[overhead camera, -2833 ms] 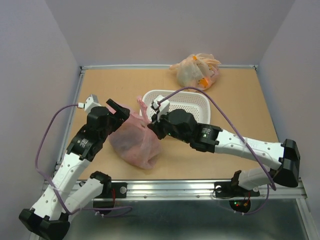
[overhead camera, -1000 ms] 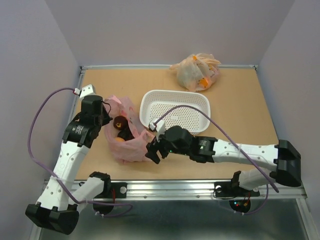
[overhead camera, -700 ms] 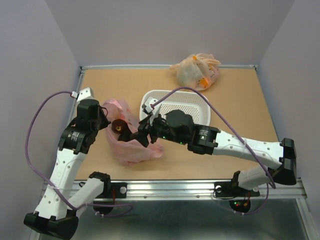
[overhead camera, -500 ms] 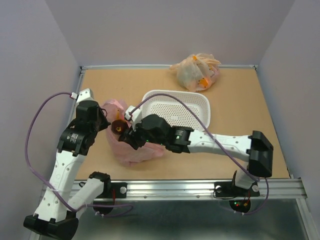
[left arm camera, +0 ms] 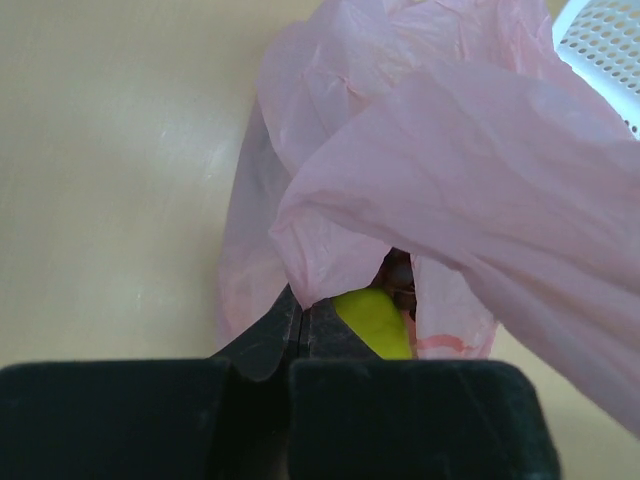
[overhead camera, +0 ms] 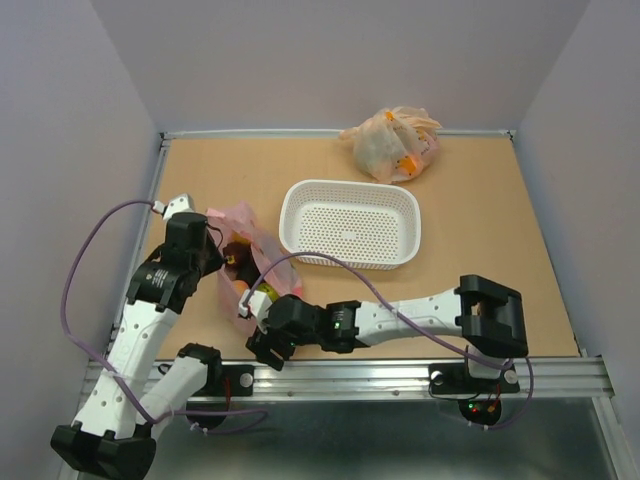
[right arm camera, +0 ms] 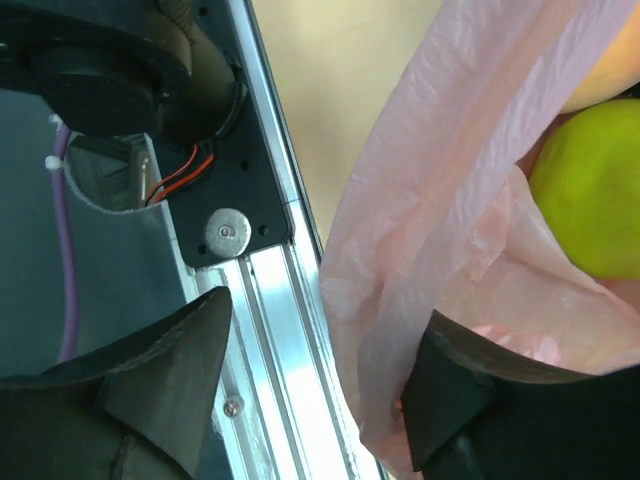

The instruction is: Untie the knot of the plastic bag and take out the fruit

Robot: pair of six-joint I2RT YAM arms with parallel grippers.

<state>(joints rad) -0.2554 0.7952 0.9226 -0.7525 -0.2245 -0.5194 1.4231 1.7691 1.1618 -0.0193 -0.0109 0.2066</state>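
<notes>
The pink plastic bag (overhead camera: 272, 262) lies on the table left of centre with its mouth gaping; no knot shows. Fruit sits inside: a dark plum (overhead camera: 237, 250) and a yellow piece (overhead camera: 262, 292). My left gripper (overhead camera: 214, 262) is at the bag's left rim, shut on a fold of the pink plastic (left arm camera: 300, 300), with a yellow-green fruit (left arm camera: 375, 318) just beyond. My right gripper (overhead camera: 262, 348) hangs at the table's front edge below the bag, open (right arm camera: 325, 330). Bag film (right arm camera: 420, 200) drapes against its right finger (right arm camera: 470, 400). A green fruit (right arm camera: 590, 190) and a peach (right arm camera: 615, 70) show in the bag's open mouth.
A white perforated basket (overhead camera: 350, 222) stands right of the bag. A knotted orange-beige bag (overhead camera: 392, 142) with fruit lies at the back. The aluminium rail (right arm camera: 270, 300) at the table's front runs directly under my right gripper. Walls close in the left, right and far sides.
My right gripper has swung from the bag's mouth down to the table's front edge, and the bag's near side has stretched that way. The left gripper has closed on the bag's rim.
</notes>
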